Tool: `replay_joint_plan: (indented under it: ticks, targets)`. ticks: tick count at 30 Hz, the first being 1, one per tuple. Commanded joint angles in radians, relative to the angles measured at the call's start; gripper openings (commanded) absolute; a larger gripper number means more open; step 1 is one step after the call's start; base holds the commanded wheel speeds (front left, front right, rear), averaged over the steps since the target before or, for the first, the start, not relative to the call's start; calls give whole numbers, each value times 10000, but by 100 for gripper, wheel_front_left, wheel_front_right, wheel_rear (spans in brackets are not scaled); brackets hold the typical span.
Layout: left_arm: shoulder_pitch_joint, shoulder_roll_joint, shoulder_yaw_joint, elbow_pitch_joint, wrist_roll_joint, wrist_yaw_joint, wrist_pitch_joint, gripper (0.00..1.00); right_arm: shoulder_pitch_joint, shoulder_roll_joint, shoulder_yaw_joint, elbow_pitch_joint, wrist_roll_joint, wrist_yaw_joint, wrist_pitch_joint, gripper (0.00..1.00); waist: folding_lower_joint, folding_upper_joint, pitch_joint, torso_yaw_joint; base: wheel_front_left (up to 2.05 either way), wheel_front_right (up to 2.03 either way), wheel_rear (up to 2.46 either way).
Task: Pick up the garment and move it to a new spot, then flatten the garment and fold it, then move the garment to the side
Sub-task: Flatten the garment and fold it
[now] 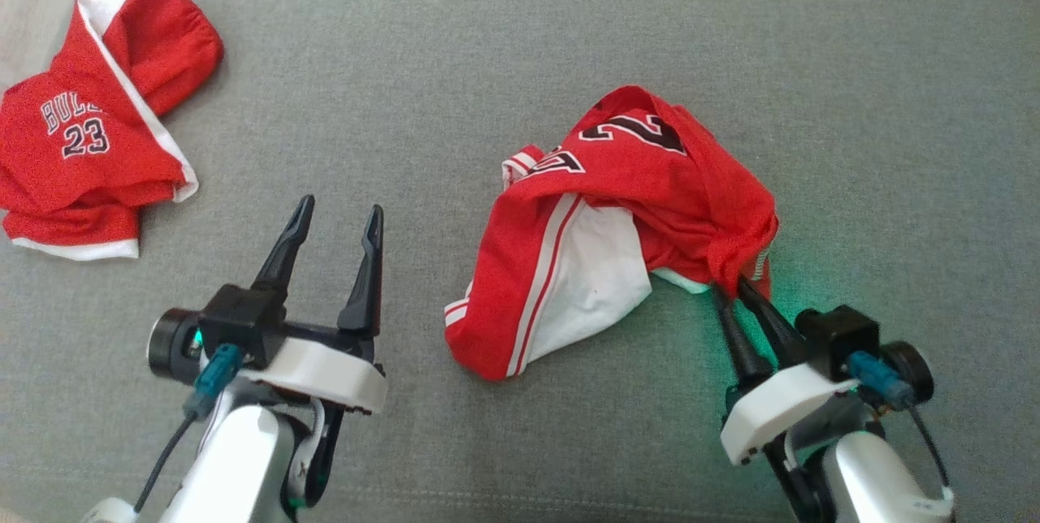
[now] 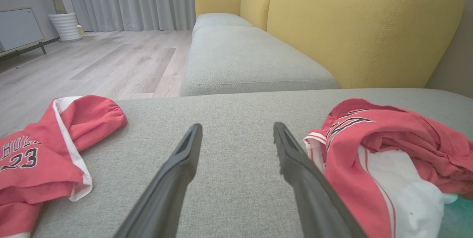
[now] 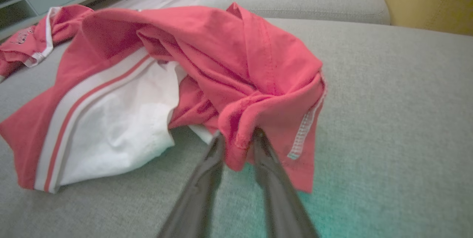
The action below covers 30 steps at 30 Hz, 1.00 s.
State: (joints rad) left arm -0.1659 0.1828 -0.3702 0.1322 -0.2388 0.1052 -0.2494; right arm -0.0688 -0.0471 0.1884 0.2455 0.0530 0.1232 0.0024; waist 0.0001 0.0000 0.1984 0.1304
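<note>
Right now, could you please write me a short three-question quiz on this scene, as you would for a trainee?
1. True or false: the left end effector is touching the crumpled red jersey.
2. Which has a fold of that jersey between its fingers? A. the left end effector; B. the right end effector; C. both.
3. What number is printed on the folded red Bulls garment at the left of the grey sofa cushion?

Key
1. False: it is open and apart from the jersey, over bare cushion.
2. B.
3. 23.
</note>
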Motion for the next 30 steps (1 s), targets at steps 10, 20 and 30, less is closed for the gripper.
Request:
replay_joint_plan:
  ticks: [10,20,30]
  targets:
    - [-553,13,616,-409,275,-67,-122,100,-492,-31,-565,-1536,571,75,-251,0,-1,0,189,-260,0,0,0]
    - [-798,-196,669,-453,430,-272,-123,100,-1498,-31,-2224,-1326,1272,75,97,0,-1,0,603,-176,0,0,0]
    - [-1198,-423,810,-569,650,-472,-123,100,-3536,-31,-3382,1340,1466,75,469,0,-1,0,1453,60,0,0,0]
